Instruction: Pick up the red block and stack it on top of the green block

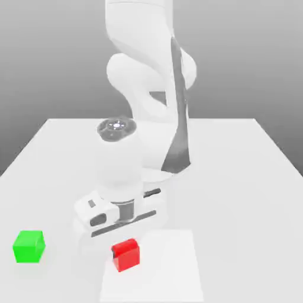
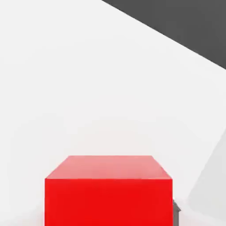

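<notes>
In the exterior view, the white arm (image 1: 148,89) bent down over the white table (image 1: 237,165), its gripper (image 1: 123,239) low above the surface; the red block (image 1: 125,255) sat directly under the hand, its upper part tucked beneath the gripper body; the jaws were closed on the red block, which rested on the table; the green block (image 1: 29,246) lay well apart from the red block, toward the exterior view's left, on the same table and free of any contact.

In the hand view, the red block (image 2: 108,190) appeared close up, its top face and one side face visible; the table (image 2: 88,79) spread pale behind the red block; a dark background met the table's far edge beyond the block.
</notes>
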